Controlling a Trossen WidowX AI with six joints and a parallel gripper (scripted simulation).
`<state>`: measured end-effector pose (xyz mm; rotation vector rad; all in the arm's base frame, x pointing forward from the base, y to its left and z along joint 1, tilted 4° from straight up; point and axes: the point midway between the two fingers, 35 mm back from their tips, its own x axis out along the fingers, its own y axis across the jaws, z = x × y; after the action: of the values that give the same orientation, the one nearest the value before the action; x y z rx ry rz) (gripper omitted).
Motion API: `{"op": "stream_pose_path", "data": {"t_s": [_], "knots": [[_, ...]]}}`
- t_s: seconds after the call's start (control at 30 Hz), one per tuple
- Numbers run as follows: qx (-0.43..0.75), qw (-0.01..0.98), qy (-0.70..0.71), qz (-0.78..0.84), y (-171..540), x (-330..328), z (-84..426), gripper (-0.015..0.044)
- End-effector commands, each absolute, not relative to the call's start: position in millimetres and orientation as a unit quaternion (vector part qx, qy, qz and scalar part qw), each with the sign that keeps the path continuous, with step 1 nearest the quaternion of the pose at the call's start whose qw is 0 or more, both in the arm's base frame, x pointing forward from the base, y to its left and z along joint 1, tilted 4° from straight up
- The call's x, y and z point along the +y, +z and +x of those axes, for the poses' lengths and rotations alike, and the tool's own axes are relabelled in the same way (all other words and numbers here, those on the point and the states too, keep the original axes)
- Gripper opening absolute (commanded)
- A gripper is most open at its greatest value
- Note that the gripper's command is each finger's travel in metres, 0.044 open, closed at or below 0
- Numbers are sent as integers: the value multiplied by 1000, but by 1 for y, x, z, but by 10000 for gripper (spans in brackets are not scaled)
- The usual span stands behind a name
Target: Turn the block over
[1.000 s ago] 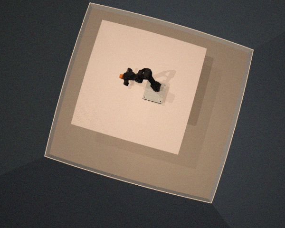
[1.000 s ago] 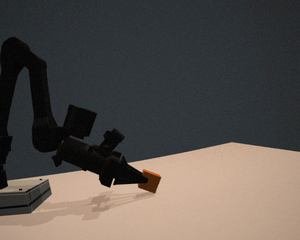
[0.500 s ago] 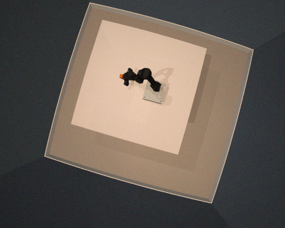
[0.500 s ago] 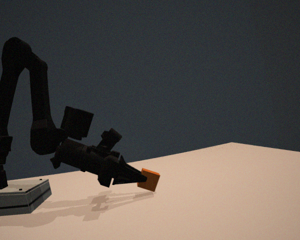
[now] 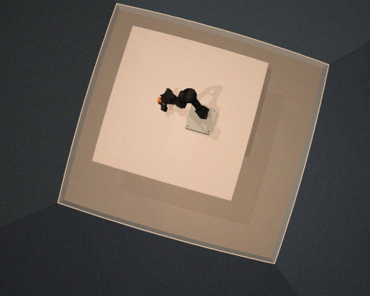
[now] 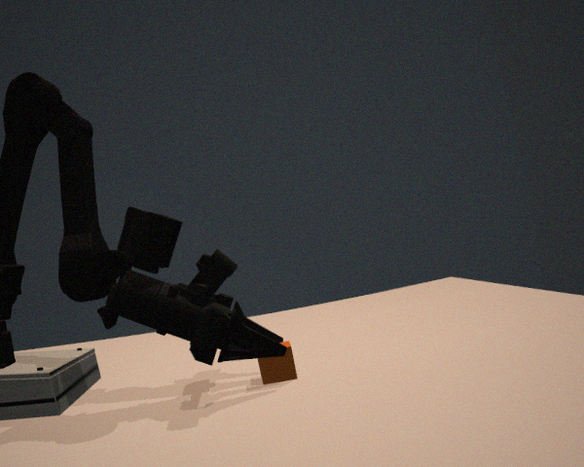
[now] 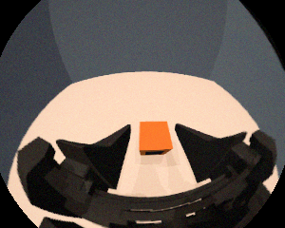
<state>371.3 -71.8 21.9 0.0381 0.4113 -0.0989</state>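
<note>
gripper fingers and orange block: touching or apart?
Apart. The wrist view shows pale table on both sides of the orange block, between it and each finger.
</note>
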Motion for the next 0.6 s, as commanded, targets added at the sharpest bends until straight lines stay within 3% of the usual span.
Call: {"op": "stream_pose_path", "data": {"t_s": [0.0,0.03,0.57], "knots": [[205,977,-48,23,21,-71,371,420],[205,977,-48,23,21,-71,371,440],[205,977,-48,23,21,-71,371,440]]}}
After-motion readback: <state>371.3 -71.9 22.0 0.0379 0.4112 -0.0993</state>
